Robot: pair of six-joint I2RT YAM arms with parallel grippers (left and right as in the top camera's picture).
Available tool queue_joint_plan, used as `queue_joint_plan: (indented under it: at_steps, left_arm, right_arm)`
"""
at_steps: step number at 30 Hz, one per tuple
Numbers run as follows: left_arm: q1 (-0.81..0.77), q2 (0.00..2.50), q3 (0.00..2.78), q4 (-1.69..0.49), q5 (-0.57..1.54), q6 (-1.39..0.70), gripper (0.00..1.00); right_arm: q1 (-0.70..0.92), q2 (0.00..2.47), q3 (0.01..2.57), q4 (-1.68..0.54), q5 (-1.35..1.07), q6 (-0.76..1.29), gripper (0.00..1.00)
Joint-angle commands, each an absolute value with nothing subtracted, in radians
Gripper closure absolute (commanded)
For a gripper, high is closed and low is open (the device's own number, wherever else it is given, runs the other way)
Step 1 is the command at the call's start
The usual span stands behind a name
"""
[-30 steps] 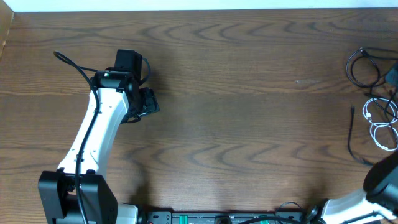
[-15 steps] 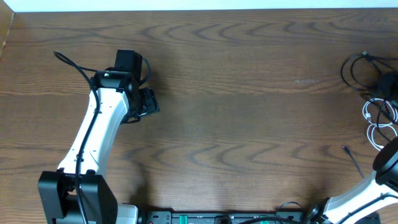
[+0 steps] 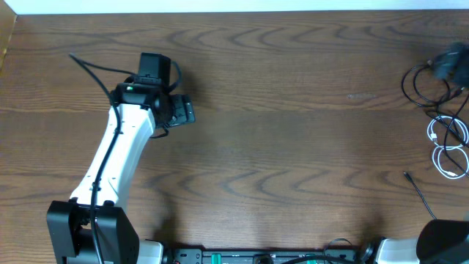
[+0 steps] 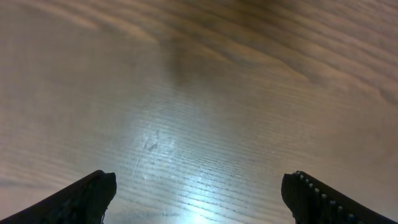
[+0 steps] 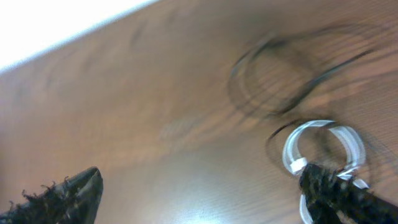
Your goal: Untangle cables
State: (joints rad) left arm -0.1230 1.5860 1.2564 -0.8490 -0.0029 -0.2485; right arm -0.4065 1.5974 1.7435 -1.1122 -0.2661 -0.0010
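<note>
The cables lie at the table's right end. A black cable (image 3: 419,82) forms a loose loop, and a white cable (image 3: 447,147) lies coiled nearer me. Another black cable (image 3: 416,192) runs straight toward the near edge. In the right wrist view the black loop (image 5: 273,81) sits ahead and the white coil (image 5: 323,140) is by the right fingertip. My right gripper (image 5: 200,180) is open above the cables and holds nothing. My left gripper (image 3: 183,111) is far off at the table's left. It is also open (image 4: 199,183), but over bare wood.
A dark blurred shape (image 3: 451,62) sits by the black loop at the far right; it is my right gripper. A part of the right arm (image 3: 443,242) shows in the near right corner. The table's far edge (image 3: 234,12) borders a white strip.
My right gripper has opened and has moved up and toward the far edge. The straight black cable was dragged nearer, then left lying. My left gripper shifted slightly right and opened wider.
</note>
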Motion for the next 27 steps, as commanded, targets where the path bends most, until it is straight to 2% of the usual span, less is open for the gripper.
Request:
queue_joint_plan:
  at_steps: [1, 6, 12, 20, 24, 27]
  left_arm:
    - [-0.155, 1.571, 1.278, -0.876, -0.013, -0.155, 0.09]
    - [-0.134, 1.571, 1.277, -1.081, -0.064, -0.258, 0.09]
    - [-0.116, 1.539, 1.260, -1.211, -0.053, -0.274, 0.09]
    - [-0.119, 1.155, 1.039, -1.011, -0.054, -0.236, 0.09]
    - [-0.119, 0.842, 0.873, -0.878, -0.054, -0.215, 0.09]
    - [-0.119, 0.665, 0.804, -0.855, -0.054, -0.226, 0.09]
  right_arm:
    - [-0.310, 1.635, 1.702, -1.146, -0.305, -0.147, 0.01]
    - [-0.184, 1.637, 1.644, -1.149, -0.152, -0.091, 0.01]
    - [-0.136, 1.631, 1.499, -1.095, -0.131, -0.014, 0.01]
    - [-0.136, 1.476, 1.198, -0.895, -0.160, 0.008, 0.01]
    - [-0.136, 1.250, 1.019, -0.731, -0.165, 0.011, 0.01]
    - [-0.136, 1.093, 0.918, -0.654, -0.164, 0.016, 0.01]
